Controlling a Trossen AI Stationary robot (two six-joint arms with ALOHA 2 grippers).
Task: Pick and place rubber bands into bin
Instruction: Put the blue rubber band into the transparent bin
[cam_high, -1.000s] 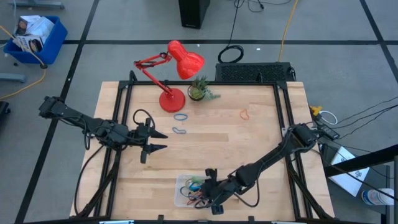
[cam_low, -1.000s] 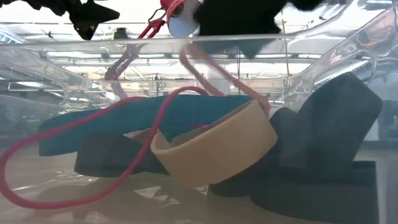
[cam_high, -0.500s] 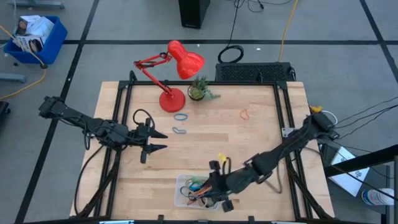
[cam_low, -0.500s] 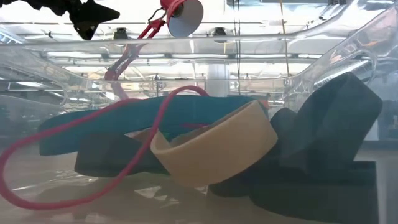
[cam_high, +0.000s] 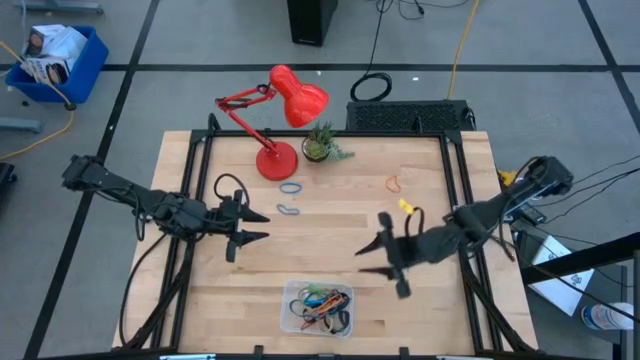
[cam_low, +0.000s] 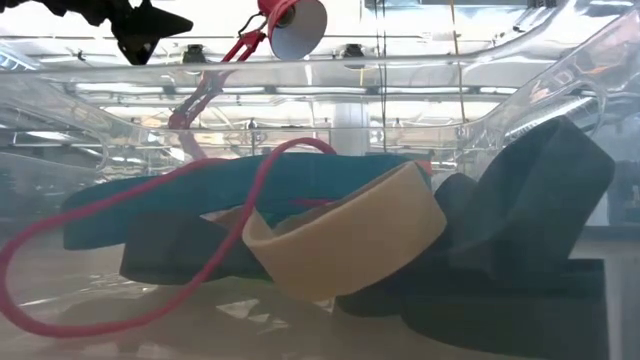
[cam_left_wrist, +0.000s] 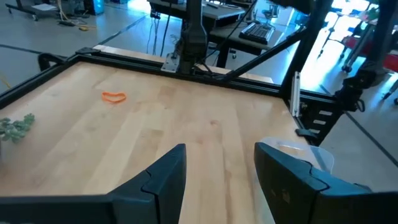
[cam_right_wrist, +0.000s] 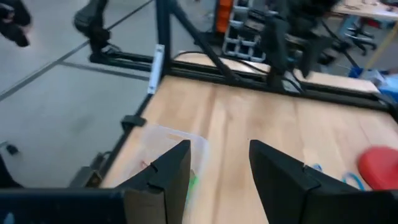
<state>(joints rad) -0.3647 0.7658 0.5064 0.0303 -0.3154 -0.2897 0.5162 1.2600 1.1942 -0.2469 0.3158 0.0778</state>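
While right claw (cam_high: 375, 258) hangs spread, empty, bin (cam_high: 318, 309) of rubber bands (cam_high: 320, 300) lies nearby

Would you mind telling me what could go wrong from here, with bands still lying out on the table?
1. The two blue rubber bands lie close to the red lamp base and the small plant; a reaching hand might knock either one.
2. The orange rubber band is thin and flat on the wood, so the open right hand could close on nothing.
3. The bin already holds a tangled heap; another drop may snag and drag bands out.
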